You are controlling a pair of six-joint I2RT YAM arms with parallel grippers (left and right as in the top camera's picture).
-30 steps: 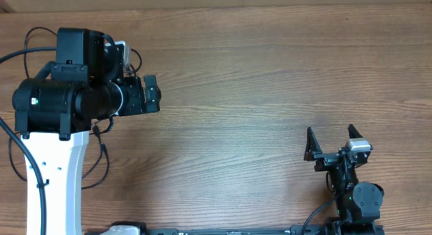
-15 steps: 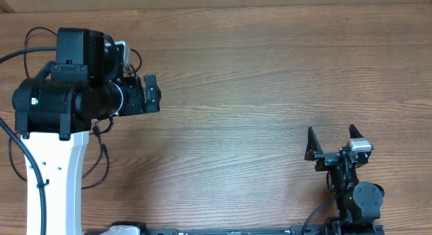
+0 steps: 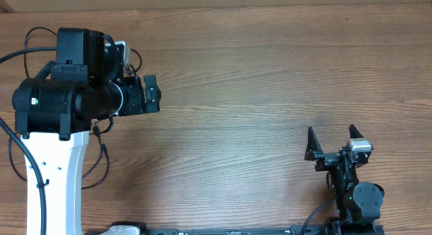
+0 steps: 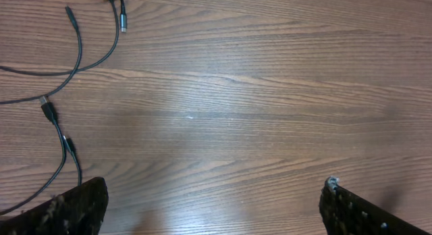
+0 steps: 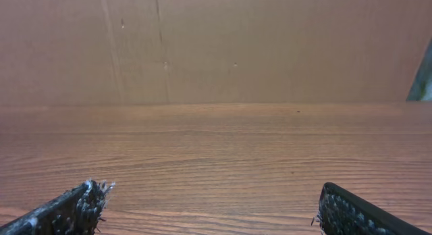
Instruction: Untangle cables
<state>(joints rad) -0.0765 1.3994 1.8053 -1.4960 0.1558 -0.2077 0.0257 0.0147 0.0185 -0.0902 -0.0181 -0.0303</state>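
Observation:
Several thin black cables (image 4: 75, 49) lie loose on the wooden table at the upper left of the left wrist view, their small plug tips (image 4: 123, 21) spread apart. From overhead, only short loops of the cables (image 3: 106, 154) show beside and under the left arm. My left gripper (image 3: 152, 93) hovers to the right of them, open, its fingers (image 4: 74, 209) wide apart over bare wood. My right gripper (image 3: 331, 132) stands open near the front right, far from the cables. In the right wrist view its fingertips (image 5: 91, 194) have only table between them.
The left arm's white base (image 3: 54, 188) and thicker black arm wires (image 3: 13, 56) occupy the left edge. A brown cardboard wall (image 5: 216, 46) stands behind the table's far edge.

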